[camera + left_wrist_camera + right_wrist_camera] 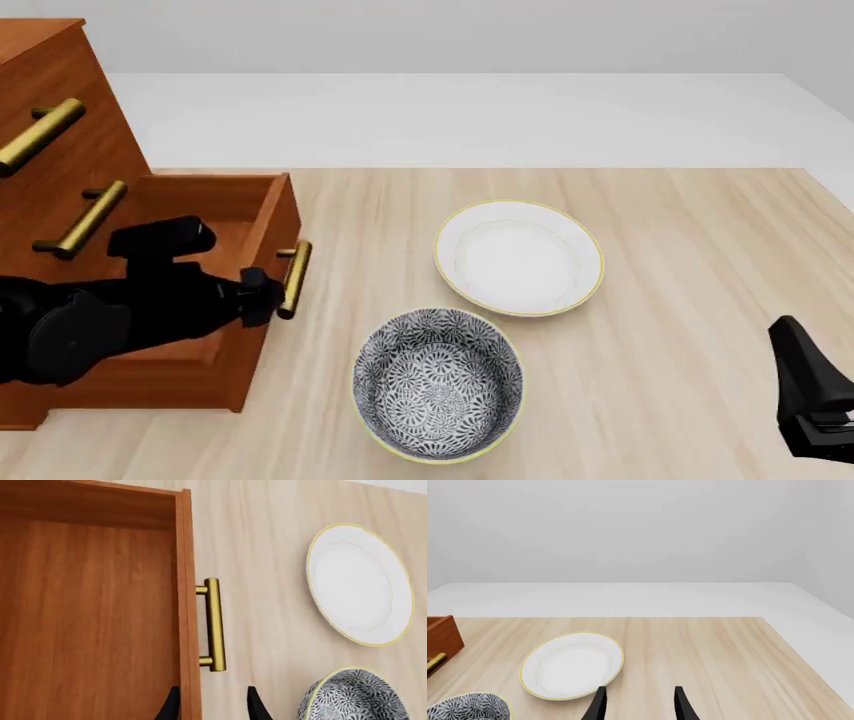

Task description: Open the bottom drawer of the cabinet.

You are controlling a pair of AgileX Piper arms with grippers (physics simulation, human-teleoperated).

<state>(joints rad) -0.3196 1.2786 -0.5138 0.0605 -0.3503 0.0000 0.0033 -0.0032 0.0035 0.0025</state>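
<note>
Cabinet (60, 120) stands at the table's (694, 260) left edge in the front view, two upper drawers shut, their brass handles angled up its front. Bottom drawer (254, 300) is pulled well out from the cabinet, its reddish-brown interior showing in the left wrist view, its brass bar handle (294, 280) facing the dishes. White plate with a yellow rim (518, 258) lies on the table beside the drawer front, apart from it. Black-and-white patterned bowl (437, 383) sits nearer the arms than the plate, just beside it, and close to the drawer's front corner without touching. Nothing lies between the drawer front and the two dishes. Left gripper (212, 706) sits at the drawer front beside the handle: in the wrist view the two dark fingers stand parted, one on each side of the front panel's edge, the left one up against its inner side, and the handle lies just beyond their tips, unheld. Right gripper (639, 702) hangs over bare table well clear of the cabinet, on the plate's near side, fingers spread with nothing between them.
</note>
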